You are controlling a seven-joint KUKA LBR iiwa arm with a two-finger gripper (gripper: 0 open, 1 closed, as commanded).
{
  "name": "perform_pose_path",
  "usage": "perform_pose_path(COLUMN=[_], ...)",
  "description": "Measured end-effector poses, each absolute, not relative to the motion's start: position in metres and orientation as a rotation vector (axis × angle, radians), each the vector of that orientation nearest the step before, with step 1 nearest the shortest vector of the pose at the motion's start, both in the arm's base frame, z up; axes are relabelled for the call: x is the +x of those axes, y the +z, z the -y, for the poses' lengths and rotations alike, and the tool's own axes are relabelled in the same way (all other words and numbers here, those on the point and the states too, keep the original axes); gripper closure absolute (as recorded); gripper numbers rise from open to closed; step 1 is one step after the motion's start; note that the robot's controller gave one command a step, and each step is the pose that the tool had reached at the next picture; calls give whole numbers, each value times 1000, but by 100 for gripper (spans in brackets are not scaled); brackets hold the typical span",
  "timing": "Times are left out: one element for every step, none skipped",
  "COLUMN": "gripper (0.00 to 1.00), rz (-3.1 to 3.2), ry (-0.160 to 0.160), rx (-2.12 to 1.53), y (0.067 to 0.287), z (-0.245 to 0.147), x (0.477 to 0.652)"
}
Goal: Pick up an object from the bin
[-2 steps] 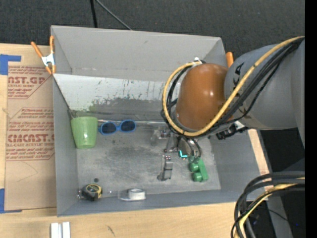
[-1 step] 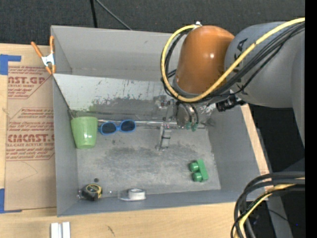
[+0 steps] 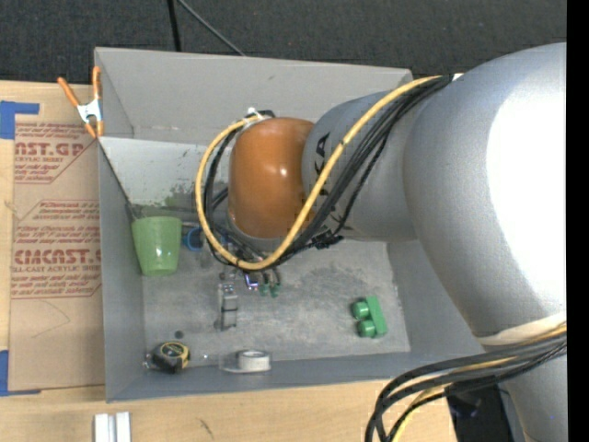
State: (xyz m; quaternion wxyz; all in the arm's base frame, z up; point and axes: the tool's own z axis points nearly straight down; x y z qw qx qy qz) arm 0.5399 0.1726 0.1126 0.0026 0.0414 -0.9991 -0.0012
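My gripper point(image 3: 225, 308) reaches down from under the orange wrist cover to the bin floor, left of the middle. Nothing shows in it. A light green plastic cup point(image 3: 156, 243) lies on its side by the left wall, up and to the left of the gripper. Between the cup and the wrist shows part of a small blue thing point(image 3: 193, 239), the rest hidden. A tiny green piece point(image 3: 271, 289) lies just right of the gripper. A black and yellow tape measure point(image 3: 168, 356) and a grey-white round roll point(image 3: 248, 361) lie along the front wall, below the gripper.
A green two-stud block point(image 3: 368, 318) lies on the floor at the right. The large arm with its yellow cables covers the bin's right and back. Bare scuffed floor lies between the gripper and the green block.
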Motion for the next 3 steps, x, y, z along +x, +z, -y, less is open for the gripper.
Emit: perform_pose_path(gripper=[0,100,100], rz=[3121,3124,3134], ry=[-4,7,-5], rx=[327,315,338], y=[77,78,230], z=[-241,-235,-245], x=[492,496,512])
